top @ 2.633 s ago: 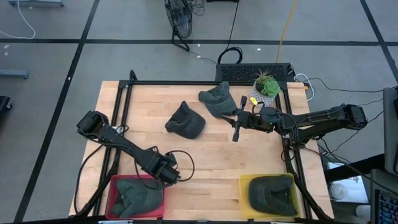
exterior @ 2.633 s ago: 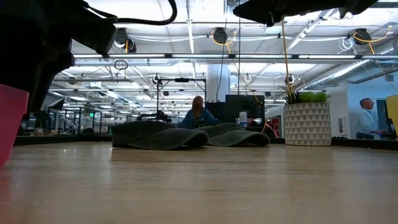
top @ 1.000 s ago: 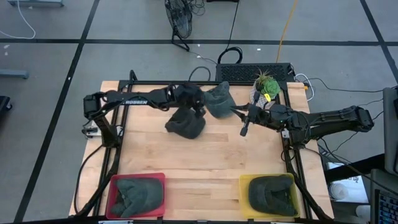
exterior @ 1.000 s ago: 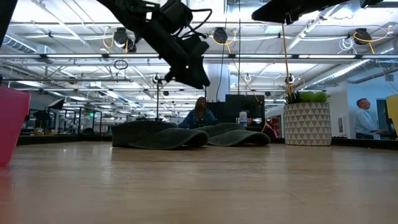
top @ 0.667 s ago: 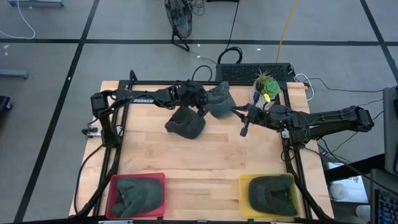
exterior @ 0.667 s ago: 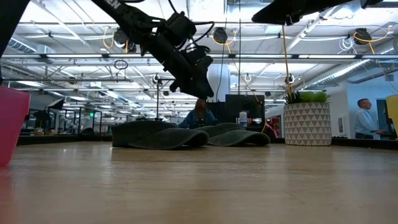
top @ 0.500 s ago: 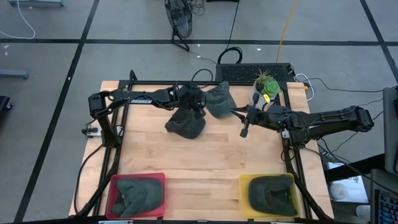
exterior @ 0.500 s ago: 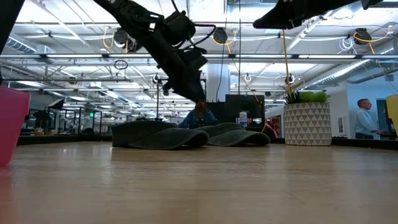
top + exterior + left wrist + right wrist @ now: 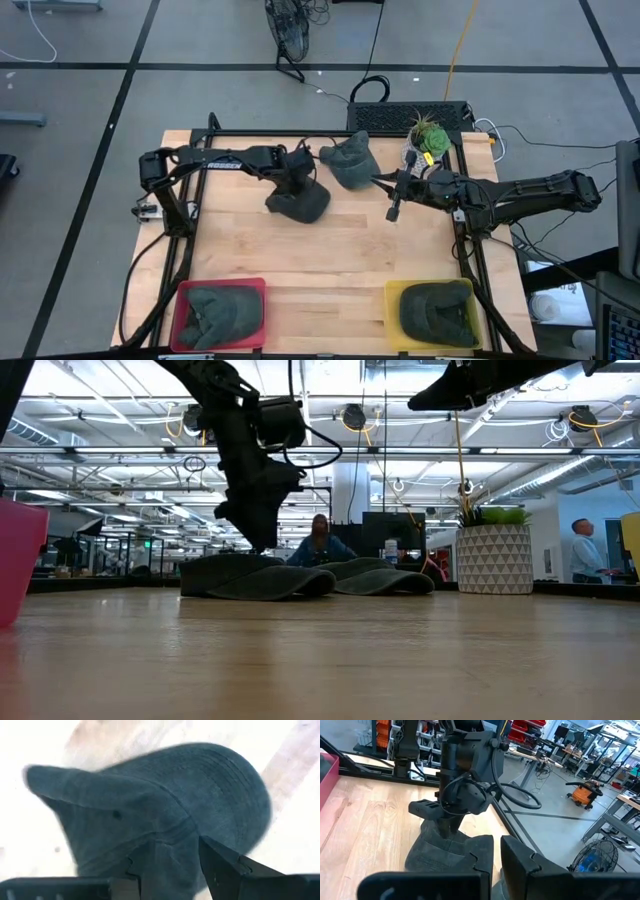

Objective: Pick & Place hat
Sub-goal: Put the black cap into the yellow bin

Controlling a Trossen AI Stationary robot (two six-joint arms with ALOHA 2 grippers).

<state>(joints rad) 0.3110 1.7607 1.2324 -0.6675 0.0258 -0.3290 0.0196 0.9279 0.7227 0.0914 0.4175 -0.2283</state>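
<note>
My left gripper [image 9: 299, 186] sits at the upper centre-left of the high frame, pointing down onto the near hat [image 9: 300, 203]. Its fingers [image 9: 225, 870] stand spread in the left wrist view, one on each side of a fold of the cloth, and I cannot tell whether they have hold of it yet. In the low view the same gripper [image 9: 258, 530] comes down from the top left and meets the top of that hat [image 9: 255, 580] at the frame's middle left.

A second hat [image 9: 347, 160] lies just up and right of the first, near the table's [image 9: 330, 260] far edge, apart from it in the high view.

My right gripper [image 9: 394, 208] hangs right of centre in the high frame, fingers nearly shut and holding nothing, right of the second hat and beside the plant [image 9: 427, 140] at the upper right.

At the bottom of the high frame, a red bin [image 9: 180, 300] at lower left holds a hat, and a yellow bin [image 9: 392, 300] at lower right holds another.

In the low view, people show far back in the room.
</note>
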